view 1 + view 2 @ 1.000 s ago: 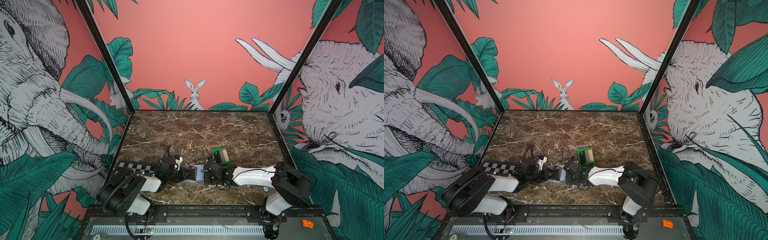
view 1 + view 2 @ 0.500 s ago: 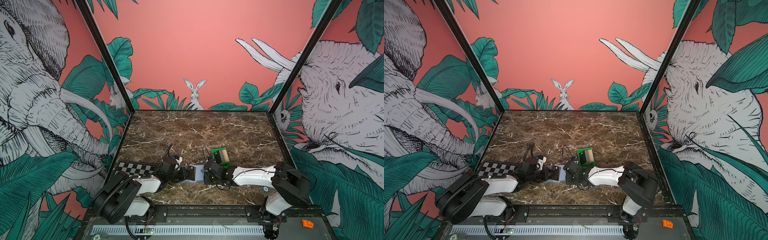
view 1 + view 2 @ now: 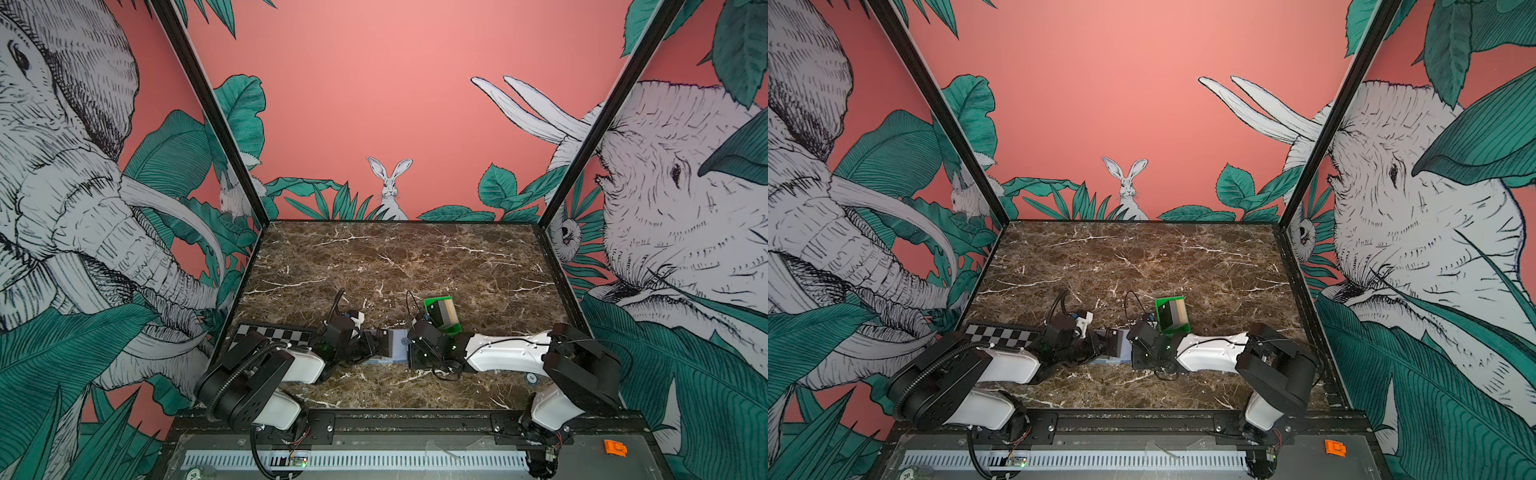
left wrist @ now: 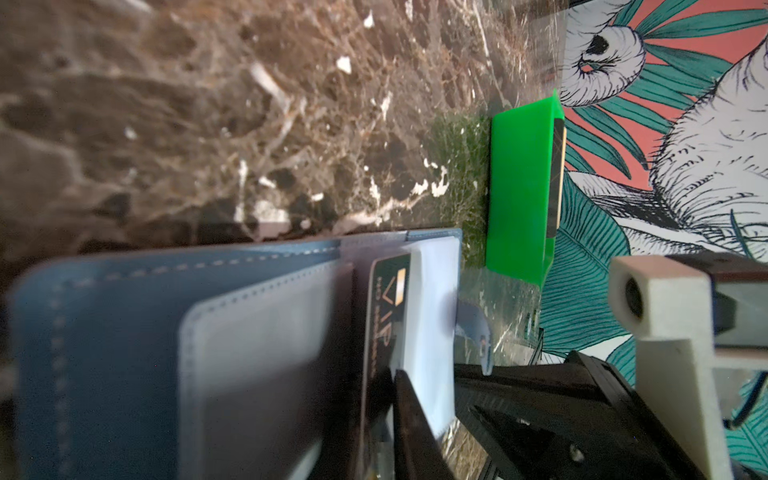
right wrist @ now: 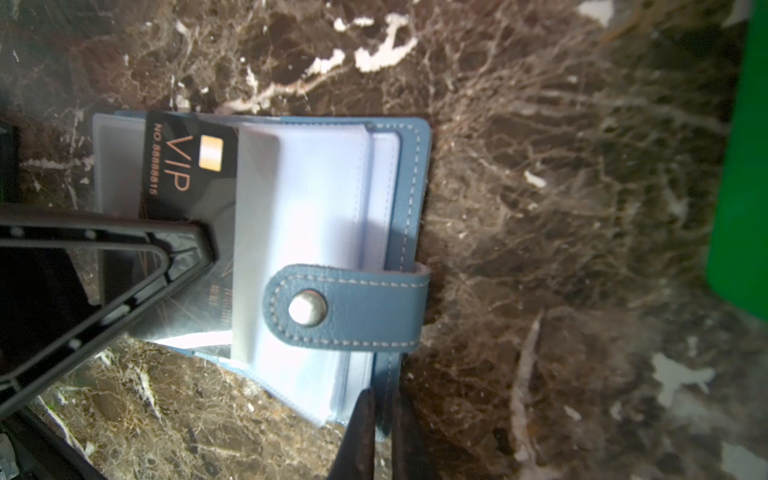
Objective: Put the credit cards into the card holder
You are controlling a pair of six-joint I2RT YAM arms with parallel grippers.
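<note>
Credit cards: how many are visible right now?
3: a black VIP plastic card partly inside the slate-blue leather card holder, plus a grey card and a tan card in the green plastic tray; more may hide beneath.

three cards (image 5: 187,166), one holder (image 5: 409,199), one tray (image 4: 519,187)

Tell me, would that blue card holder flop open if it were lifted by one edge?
Probably floppy: the card holder looks like a soft stitched cover around loose clear sleeves that fan apart. Its snap tab lies unfastened, so it would likely splay. Likely light, being mostly thin plastic.
</note>
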